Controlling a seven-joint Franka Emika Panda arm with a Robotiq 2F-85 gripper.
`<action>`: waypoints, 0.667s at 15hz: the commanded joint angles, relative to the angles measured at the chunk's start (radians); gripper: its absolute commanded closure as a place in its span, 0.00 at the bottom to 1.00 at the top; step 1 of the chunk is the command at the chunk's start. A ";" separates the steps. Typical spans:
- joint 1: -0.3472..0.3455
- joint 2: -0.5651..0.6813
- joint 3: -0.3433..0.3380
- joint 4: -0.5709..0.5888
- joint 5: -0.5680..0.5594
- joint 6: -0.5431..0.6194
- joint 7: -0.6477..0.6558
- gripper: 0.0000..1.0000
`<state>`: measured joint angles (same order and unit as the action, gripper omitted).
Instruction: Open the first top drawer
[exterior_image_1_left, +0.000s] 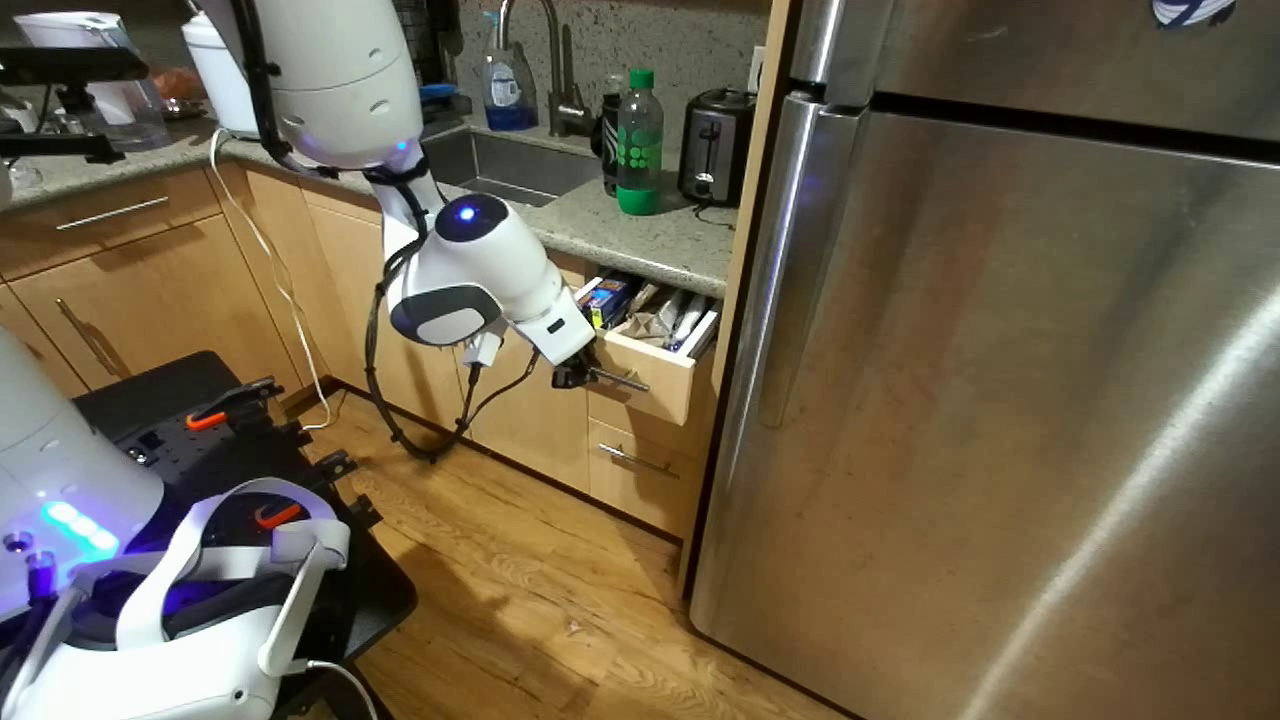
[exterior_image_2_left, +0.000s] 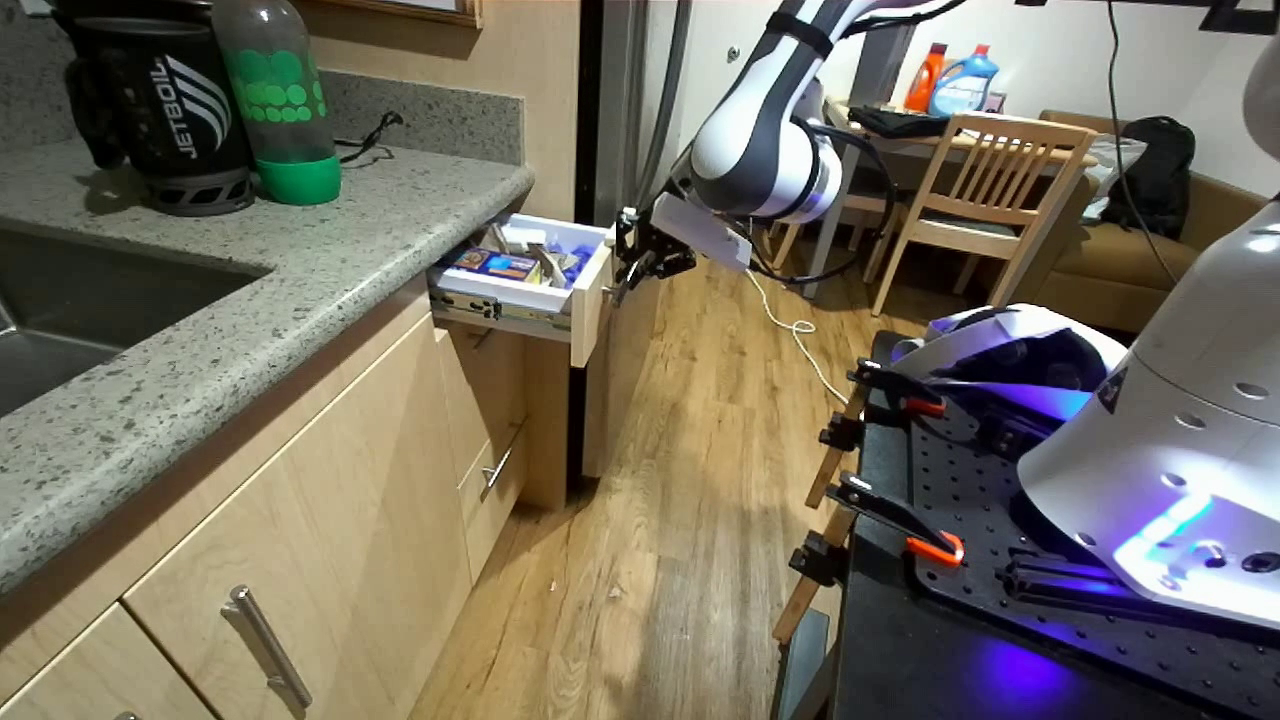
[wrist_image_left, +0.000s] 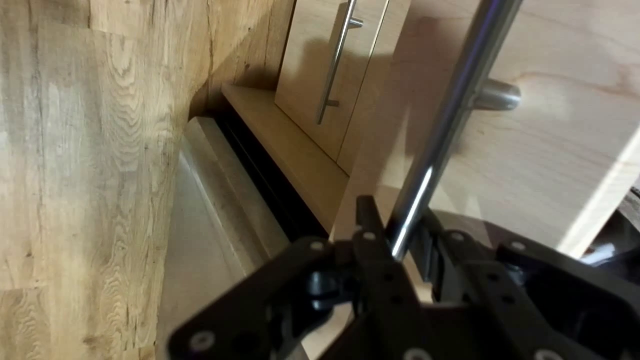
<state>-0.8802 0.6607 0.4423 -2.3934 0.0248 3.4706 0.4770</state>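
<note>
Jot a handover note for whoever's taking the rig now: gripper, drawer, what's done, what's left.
Gripper: shut on the handle, near one end.
Drawer: top one, beside the fridge; open, its inside showing in both exterior views.
Done: drawer is open.
Left: probably just letting go and backing off; I can't tell whether the drawer is at full travel.

Top drawer (exterior_image_1_left: 657, 366): light-wood front, white sides, bar handle (wrist_image_left: 449, 125); standing open.
</note>
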 joint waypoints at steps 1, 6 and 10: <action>0.035 0.048 -0.052 -0.060 -0.007 0.000 -0.051 0.95; 0.030 0.036 -0.052 -0.077 -0.011 0.000 -0.047 0.95; 0.023 0.025 -0.053 -0.092 -0.015 0.000 -0.046 0.95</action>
<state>-0.8772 0.6346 0.4254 -2.4267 0.0247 3.4707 0.4774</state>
